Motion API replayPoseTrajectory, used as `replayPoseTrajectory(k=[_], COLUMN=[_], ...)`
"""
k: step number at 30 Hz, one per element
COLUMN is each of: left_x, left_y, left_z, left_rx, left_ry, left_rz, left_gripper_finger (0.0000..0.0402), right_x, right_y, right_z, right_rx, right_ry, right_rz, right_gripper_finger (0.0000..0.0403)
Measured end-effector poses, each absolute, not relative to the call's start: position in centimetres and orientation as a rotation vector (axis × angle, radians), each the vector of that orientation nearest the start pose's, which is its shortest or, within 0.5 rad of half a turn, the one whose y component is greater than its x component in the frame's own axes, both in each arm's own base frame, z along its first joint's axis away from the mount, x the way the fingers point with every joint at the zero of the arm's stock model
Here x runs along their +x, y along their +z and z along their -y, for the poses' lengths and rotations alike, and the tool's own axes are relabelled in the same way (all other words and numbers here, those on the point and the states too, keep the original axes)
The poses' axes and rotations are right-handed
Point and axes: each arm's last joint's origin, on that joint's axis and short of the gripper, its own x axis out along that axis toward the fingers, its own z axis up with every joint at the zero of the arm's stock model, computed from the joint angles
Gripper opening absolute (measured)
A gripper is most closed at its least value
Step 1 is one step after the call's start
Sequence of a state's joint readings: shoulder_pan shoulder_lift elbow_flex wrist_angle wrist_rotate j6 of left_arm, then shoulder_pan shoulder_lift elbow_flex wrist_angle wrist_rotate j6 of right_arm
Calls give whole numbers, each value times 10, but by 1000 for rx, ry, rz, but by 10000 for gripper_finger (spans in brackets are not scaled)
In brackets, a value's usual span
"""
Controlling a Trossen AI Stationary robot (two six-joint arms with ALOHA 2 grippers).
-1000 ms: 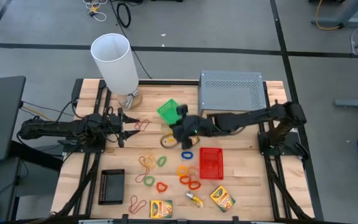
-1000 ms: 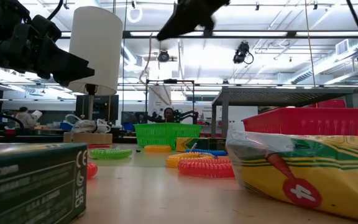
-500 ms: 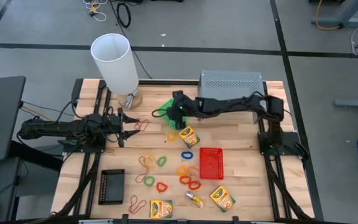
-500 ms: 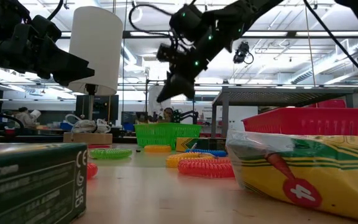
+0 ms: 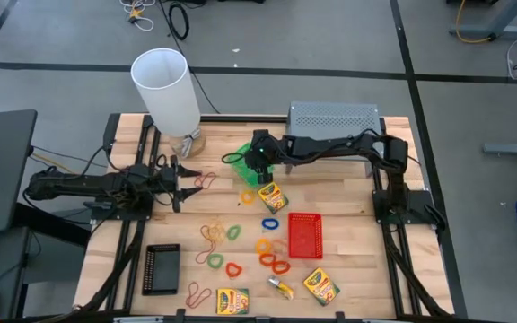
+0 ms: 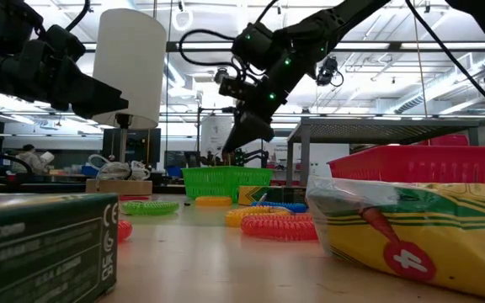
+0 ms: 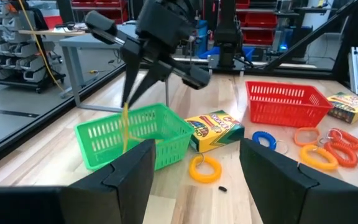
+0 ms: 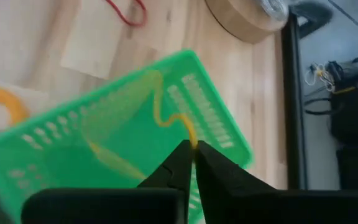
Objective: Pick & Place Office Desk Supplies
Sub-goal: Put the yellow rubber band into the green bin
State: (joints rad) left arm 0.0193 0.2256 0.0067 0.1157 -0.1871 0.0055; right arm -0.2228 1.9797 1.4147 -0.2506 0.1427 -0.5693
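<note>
Tan rubber band (image 8: pixel 166 118) pinched between right jaws, over green tray (image 8: pixel 123 149)

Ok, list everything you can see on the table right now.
Green tray: one, centre back.
Red tray: one, right of centre.
Black tray: one, front left.
Crayon boxes: three, yellow-green, one mid-table, two front.
Loop bands: several, orange, blue, green, red, mid-table.
Rubber bands: tan, loose front left; one held.
White cylinder: one, back left.
Grey riser: one, back right.
Left gripper: open, left side.
Right gripper: shut on hanging rubber band above green tray.
</note>
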Motion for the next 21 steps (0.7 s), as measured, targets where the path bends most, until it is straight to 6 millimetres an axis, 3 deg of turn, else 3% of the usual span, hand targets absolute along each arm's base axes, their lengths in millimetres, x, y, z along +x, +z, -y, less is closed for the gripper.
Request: replayPoseTrajectory(k=[12, 15, 21], left_x=[111, 111, 111], left_y=[156, 156, 156], left_z=[-9, -10, -10], left_rx=[21, 21, 20], left_ry=[272, 290, 292], left_rz=[-123, -123, -123], left_gripper_finger=[240, 242, 245], right_x=[423, 423, 418], right_y=[197, 197, 192], right_z=[84, 82, 77], right_rx=[-521, -532, -578], right_ry=[-126, -141, -164], right_rz=[-874, -883, -975], right_gripper_finger=[216, 231, 223])
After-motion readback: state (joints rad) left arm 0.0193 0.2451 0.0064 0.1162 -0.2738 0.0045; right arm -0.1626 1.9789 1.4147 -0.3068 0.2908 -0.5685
